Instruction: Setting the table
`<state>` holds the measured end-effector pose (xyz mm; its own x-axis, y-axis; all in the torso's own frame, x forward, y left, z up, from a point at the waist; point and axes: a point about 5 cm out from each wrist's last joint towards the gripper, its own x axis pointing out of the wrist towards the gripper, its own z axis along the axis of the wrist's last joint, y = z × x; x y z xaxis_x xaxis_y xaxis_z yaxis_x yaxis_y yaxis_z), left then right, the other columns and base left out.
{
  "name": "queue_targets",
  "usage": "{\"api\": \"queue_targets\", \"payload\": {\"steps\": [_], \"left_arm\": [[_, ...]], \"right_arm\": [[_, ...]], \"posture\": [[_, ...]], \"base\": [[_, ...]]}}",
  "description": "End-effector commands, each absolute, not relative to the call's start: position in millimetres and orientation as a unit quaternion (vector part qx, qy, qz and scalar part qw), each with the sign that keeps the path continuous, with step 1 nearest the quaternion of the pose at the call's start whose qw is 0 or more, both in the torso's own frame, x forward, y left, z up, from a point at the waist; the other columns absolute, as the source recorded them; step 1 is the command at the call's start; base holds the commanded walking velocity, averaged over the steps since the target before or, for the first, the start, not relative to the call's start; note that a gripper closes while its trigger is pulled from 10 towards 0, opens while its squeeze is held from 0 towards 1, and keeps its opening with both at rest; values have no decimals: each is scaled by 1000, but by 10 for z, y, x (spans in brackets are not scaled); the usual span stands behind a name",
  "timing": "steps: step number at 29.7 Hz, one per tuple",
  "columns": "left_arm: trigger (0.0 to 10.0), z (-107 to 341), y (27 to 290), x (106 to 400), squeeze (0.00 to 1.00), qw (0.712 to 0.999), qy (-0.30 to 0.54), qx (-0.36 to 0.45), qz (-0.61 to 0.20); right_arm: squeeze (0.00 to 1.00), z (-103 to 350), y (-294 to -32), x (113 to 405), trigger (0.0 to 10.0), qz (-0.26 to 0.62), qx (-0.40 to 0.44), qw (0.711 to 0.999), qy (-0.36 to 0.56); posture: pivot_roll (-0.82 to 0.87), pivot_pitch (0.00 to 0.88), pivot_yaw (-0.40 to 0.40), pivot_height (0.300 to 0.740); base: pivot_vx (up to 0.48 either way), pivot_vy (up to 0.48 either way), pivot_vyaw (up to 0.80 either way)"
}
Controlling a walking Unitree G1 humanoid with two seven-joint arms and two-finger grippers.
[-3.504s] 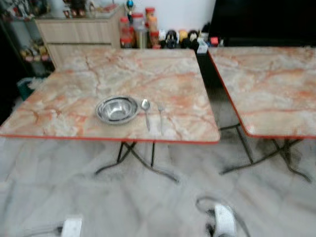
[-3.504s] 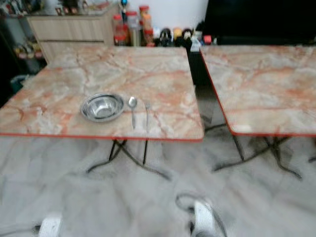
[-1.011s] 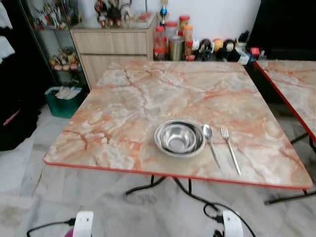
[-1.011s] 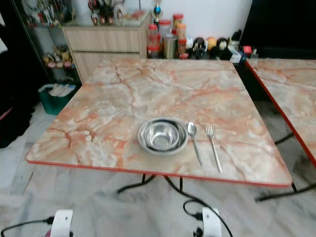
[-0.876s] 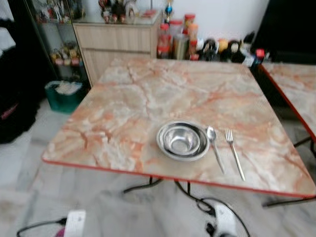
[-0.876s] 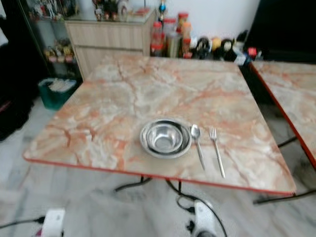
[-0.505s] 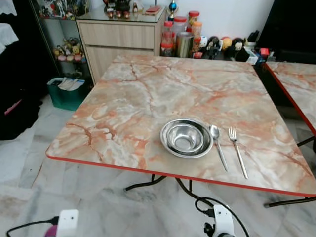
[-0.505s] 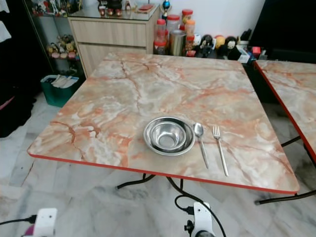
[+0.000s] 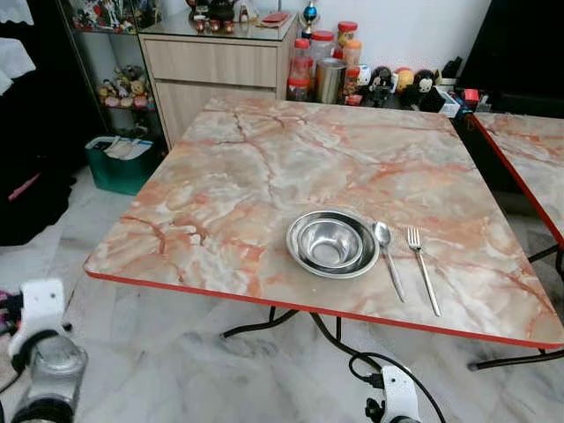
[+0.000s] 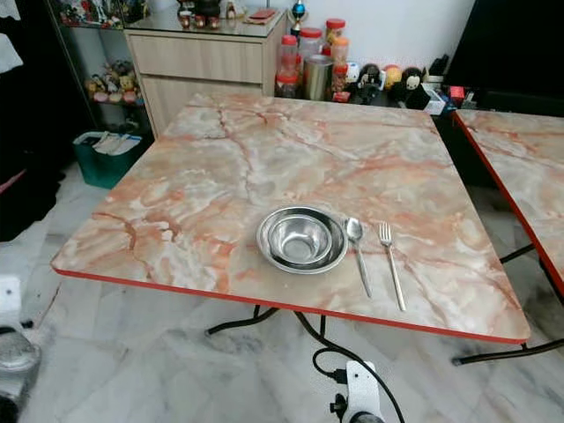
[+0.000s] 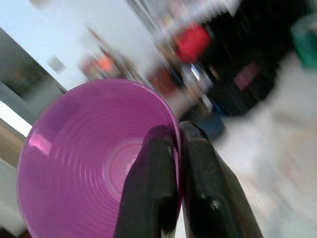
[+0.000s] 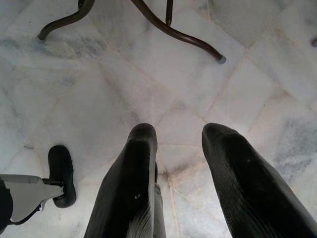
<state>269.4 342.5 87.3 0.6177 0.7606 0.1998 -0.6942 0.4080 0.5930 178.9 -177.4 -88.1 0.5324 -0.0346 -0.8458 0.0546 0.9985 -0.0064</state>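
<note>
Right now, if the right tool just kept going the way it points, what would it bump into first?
Most likely the marble floor. The right tool hangs open, aimed down at bare tiles, short of the table's black leg. Depth is hard to judge.

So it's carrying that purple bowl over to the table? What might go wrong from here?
The left hand pinches the purple bowl only by its rim, so it might slip or tilt on the way. The steel bowl, spoon and fork sit near the table's front edge; a careless set-down could knock them.

Head cameras above table; wrists perhaps floorward.
</note>
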Motion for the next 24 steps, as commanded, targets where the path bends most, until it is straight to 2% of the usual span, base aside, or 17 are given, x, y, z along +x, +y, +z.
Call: {"api": "queue_targets", "payload": {"steps": [1,3,7,8,9,10,11,12,14,15,19,22,24], "left_arm": [[10000,1218,3395,2860,0,822,-20,358,442],[10000,1563,3317,2998,0,810,-89,374,442],[10000,1836,3171,3155,0,819,-142,373,413],[10000,1911,3084,3235,0,838,-156,354,384],[10000,2052,2892,3362,0,867,-182,326,331],[10000,2052,2892,3362,0,867,-182,326,331],[10000,2202,2654,3474,0,898,-204,280,272],[10000,2264,2542,3523,0,910,-211,261,244],[10000,2311,2452,3561,0,919,-214,248,220],[10000,2336,2335,3605,0,938,-211,212,177],[10000,2378,2190,3655,0,951,-210,191,126],[10000,2395,2018,3745,0,979,-171,103,42],[10000,2350,1916,3805,0,988,-126,86,-11]], "right_arm": [[0,-875,-1792,1801,10000,-26,7,875,484],[0,-875,-1797,1801,10000,-26,7,875,484],[0,-874,-1800,1802,10000,-25,6,875,484],[0,-873,-1801,1803,10000,-25,6,875,484],[0,-873,-1801,1804,10000,-25,5,875,484],[0,-873,-1801,1804,10000,-25,5,875,484],[0,-872,-1800,1806,10000,-24,5,875,484],[0,-872,-1800,1807,10000,-25,5,875,484],[0,-872,-1800,1807,10000,-25,5,875,484],[0,-872,-1799,1806,10000,-25,5,875,484],[0,-872,-1799,1806,10000,-25,5,875,484],[0,-875,-1793,1801,10000,-27,8,875,484],[0,-876,-1791,1800,10000,-28,9,874,484]], "posture": [[61,0,-38,740],[62,0,-39,740],[60,0,-41,740],[63,0,-43,740],[62,0,-42,740],[62,0,-42,740],[60,0,-42,740],[60,0,-42,740],[60,0,-42,740],[59,0,-40,740],[59,0,-40,740],[54,0,-31,740],[54,0,-31,740]], "base": [[0,0,0],[0,0,0],[0,0,0],[0,0,0],[0,0,0],[0,0,0],[0,0,0],[0,0,0],[0,0,0],[0,0,0],[0,0,0],[0,0,0],[0,0,0]]}}
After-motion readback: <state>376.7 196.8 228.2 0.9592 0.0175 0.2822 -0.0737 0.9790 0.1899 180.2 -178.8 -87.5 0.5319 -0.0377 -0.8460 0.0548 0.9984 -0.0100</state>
